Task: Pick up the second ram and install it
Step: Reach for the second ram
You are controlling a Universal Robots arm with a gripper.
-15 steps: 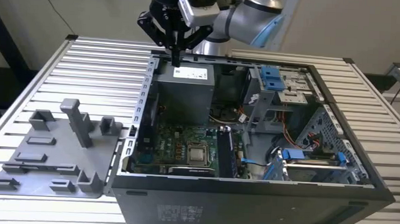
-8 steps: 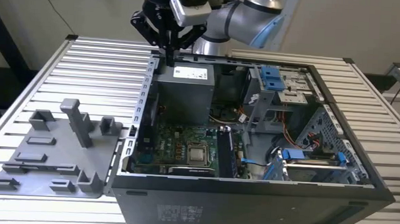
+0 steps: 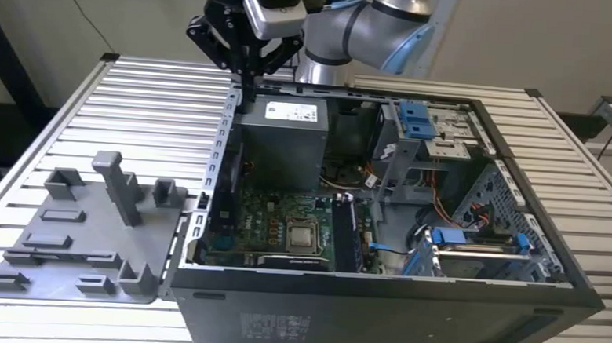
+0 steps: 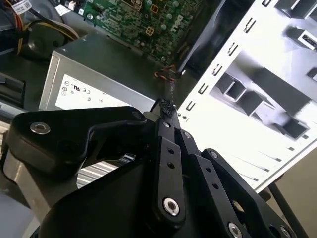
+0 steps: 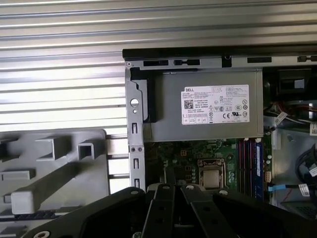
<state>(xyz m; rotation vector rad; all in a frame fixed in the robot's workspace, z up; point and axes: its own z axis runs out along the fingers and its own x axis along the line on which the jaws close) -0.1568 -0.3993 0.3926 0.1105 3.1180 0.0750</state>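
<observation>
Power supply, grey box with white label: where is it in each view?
Exterior view: power supply at the far end of the case, beyond the green motherboard.
First wrist view: power supply beside the motherboard, label fully showing.
Second wrist view: power supply before the motherboard, label partly hidden.
Shared landmark: the motherboard.

grey arm (image 3: 382, 18) with pale blue joint caps, reaching in from the exterior view's top and bent toward that view's left, black gripper (image 3: 247, 78) hanging straight down from its end, slim linked fingers (image 4: 168, 148) closed together to one narrow tip in both wrist views
</observation>
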